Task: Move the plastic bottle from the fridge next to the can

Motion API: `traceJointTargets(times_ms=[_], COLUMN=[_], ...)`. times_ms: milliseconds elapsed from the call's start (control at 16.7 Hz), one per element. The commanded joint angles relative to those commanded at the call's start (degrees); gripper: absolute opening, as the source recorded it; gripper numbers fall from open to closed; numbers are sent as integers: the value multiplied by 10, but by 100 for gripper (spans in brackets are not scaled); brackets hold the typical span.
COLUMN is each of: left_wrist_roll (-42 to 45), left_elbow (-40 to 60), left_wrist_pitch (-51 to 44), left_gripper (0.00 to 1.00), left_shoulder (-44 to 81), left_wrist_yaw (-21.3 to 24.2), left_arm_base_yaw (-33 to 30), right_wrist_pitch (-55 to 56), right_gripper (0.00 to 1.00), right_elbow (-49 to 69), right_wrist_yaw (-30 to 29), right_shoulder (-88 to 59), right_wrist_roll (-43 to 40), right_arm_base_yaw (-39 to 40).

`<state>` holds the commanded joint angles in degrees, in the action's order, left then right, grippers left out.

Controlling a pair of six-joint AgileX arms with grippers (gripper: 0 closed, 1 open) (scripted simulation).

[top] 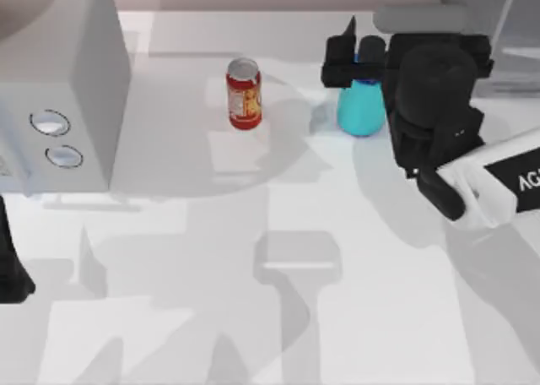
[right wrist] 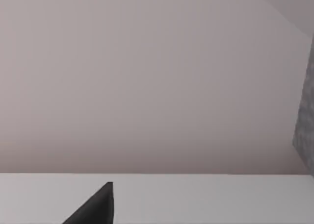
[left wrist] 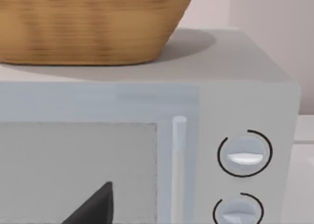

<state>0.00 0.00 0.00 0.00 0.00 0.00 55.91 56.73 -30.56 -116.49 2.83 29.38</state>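
The plastic bottle (top: pixel 361 108), cyan with a dark cap, stands upright on the table right of the can (top: pixel 244 94), about a bottle's width of bare table between them. The can is red with a yellow label and a silver top. My right gripper (top: pixel 346 56) hovers at the bottle's neck and cap, reaching in from the right, and its fingers look open around the cap. One dark fingertip (right wrist: pixel 98 207) shows in the right wrist view against a bare wall. The fridge (top: pixel 506 30) is at the back right corner. My left arm (top: pixel 10 267) is parked at the left edge.
A white microwave (top: pixel 59 89) with two round dials (left wrist: pixel 244 154) stands at the back left, a wicker basket (left wrist: pixel 88 22) on top of it. A left fingertip (left wrist: pixel 95 209) points at its door. The table (top: pixel 278 300) stretches toward the front.
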Motion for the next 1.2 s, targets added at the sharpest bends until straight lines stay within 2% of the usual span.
traceJointTargets(times_ms=[300,900,1200], left_wrist_roll=[0,0,0], left_elbow=[0,0,0], left_wrist_pitch=[0,0,0], left_gripper=[100,100,100], left_shoulder=[0,0,0], left_wrist_yaw=[0,0,0], left_arm_base_yaw=[0,0,0], right_wrist_pitch=[-112,-407,-518], right_gripper=[100,100,100], right_elbow=[-113,-412,-525], right_wrist_yaw=[63,222,282], right_shoulder=[251,872,1092], right_wrist_roll=[-5,-19,-26], right_arm_base_yaw=[-54,-213,-272])
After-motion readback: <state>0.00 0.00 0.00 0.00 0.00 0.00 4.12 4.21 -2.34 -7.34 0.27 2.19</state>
